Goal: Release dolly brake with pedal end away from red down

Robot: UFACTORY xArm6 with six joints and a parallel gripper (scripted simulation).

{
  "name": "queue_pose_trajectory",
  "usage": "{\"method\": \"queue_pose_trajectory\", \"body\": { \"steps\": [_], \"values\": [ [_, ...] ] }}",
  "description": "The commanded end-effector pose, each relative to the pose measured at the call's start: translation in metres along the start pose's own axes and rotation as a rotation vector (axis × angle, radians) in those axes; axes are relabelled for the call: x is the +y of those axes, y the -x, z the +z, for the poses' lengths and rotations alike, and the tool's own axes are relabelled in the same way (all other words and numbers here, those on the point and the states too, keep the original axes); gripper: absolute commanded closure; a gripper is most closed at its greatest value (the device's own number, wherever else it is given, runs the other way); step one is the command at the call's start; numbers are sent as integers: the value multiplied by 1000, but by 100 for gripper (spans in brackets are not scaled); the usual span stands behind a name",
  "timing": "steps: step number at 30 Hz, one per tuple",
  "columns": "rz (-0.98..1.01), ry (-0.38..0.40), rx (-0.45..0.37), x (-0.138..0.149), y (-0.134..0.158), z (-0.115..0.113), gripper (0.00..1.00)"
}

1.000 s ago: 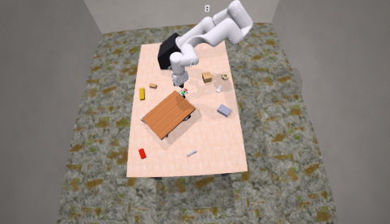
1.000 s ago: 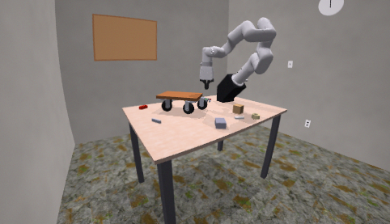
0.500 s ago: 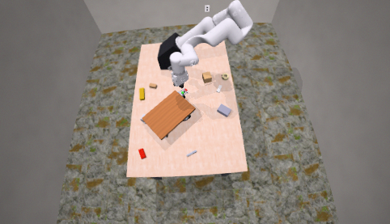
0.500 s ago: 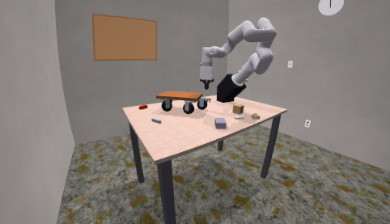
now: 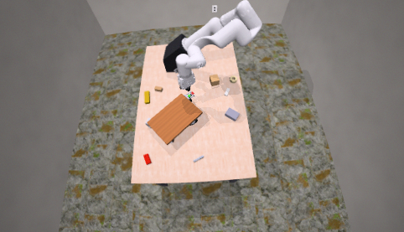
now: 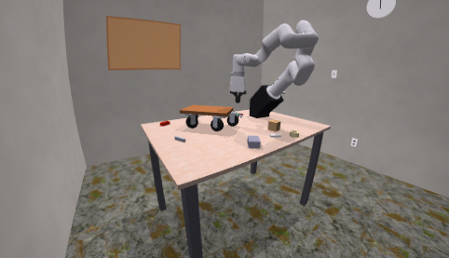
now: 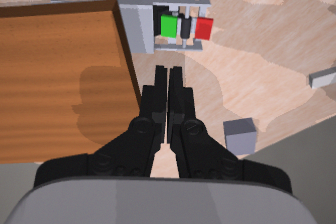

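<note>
Dolly [image 7: 50,75] runs off the wrist view at 9 o'clock; its brake pedal [image 7: 185,27] (tilt unreadable) sits at 12 o'clock of the closed, empty gripper [image 7: 168,75].

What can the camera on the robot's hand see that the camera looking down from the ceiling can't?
Only the wrist view shows the brake pedal's green end and red end clearly, plus the gripper shut with nothing between its fingers. Only the top view shows the whole table, the arm, a yellow block and a red block. Both show the dolly's wooden deck and a grey block.
</note>
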State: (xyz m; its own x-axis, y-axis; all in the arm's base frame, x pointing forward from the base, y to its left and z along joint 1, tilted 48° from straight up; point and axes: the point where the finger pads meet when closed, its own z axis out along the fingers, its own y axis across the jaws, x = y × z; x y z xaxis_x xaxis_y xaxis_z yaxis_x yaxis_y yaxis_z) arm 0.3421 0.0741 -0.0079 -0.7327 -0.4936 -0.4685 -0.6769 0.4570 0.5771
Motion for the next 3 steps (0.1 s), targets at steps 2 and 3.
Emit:
{"method": "queue_pose_trajectory", "body": {
  "steps": [2, 3],
  "values": [
    [-1, -3, -1, -1, 1, -1, 100],
    [-1, -3, -1, -1, 1, -1, 100]
  ]
}}
